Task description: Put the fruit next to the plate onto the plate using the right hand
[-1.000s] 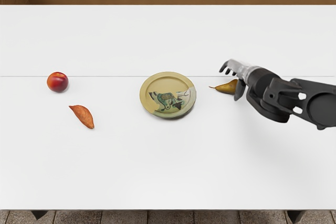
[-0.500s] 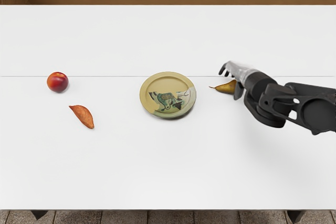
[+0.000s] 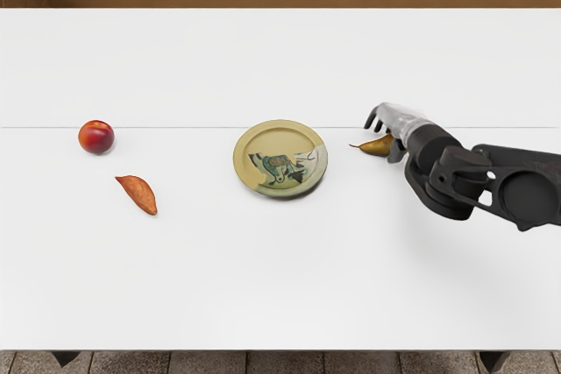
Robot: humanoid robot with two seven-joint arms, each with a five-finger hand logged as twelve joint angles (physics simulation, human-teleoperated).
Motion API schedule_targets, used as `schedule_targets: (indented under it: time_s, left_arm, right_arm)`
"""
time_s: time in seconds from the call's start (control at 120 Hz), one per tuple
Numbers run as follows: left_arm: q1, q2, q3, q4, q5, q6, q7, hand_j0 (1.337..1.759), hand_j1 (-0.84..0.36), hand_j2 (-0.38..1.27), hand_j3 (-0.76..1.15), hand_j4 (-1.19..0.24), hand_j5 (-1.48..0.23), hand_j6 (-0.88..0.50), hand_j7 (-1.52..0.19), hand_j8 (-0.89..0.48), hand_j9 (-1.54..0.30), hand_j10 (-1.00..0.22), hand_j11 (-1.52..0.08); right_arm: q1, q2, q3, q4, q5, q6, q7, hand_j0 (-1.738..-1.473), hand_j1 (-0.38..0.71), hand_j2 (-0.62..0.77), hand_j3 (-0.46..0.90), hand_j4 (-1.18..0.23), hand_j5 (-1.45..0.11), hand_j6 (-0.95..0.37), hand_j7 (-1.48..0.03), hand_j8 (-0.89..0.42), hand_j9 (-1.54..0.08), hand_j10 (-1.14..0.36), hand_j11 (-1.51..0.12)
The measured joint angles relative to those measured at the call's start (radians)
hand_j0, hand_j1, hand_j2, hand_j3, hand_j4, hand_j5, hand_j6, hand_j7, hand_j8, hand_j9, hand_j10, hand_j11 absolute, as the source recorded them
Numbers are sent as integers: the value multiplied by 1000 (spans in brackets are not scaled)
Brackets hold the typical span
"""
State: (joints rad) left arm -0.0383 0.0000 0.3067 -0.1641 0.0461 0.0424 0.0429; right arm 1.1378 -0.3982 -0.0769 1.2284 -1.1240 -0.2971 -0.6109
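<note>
1. Head view: right hand, right of centre, has sunk closer over the pear since a second ago; its fingers are open and arched over it, not yet gripping.
2. Pear lies just right of the plate, not on it; grasp looks imminent.

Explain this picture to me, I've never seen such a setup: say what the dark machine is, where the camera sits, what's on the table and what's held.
This is a simulator's render, seen from a humanoid robot's head, looking down on a white table. The dark arm entering from the right ends in its right hand, fingers spread over a pear beside the plate. The pear lies on the table; nothing is held. Far left lie a red fruit and a sweet potato.
</note>
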Motion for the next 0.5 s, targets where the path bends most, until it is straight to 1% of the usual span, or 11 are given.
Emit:
schedule_targets:
  time_s: [0.158, 0.417, 0.5]
  left_arm:
    - [0, 0, 0, 0, 0, 0, 0, 1658, 349, 0, 0, 0, 0, 0, 0, 0, 0, 0, 0]
    - [0, 0, 0, 0, 0, 0, 0, 1658, 349, 0, 0, 0, 0, 0, 0, 0, 0, 0, 0]
    - [0, 0, 0, 0, 0, -1, 0, 1658, 349, 0, 0, 0, 0, 0, 0, 0, 0, 0, 0]
  right_arm:
    - [-2, -1, -11, 17, 0, -34, 0, -1658, 212, -91, 0, -470, -610, -471, -609, -471, -610, -470, -609]
    - [-12, -7, -16, 24, -1, -45, 0, -1658, 246, -96, 0, -500, -646, -500, -647, -505, -647, -500, -647]
    - [-13, -11, -15, 27, 0, -46, 0, -1658, 253, -76, 0, -509, -662, -511, -661, -503, -663, -506, -663]
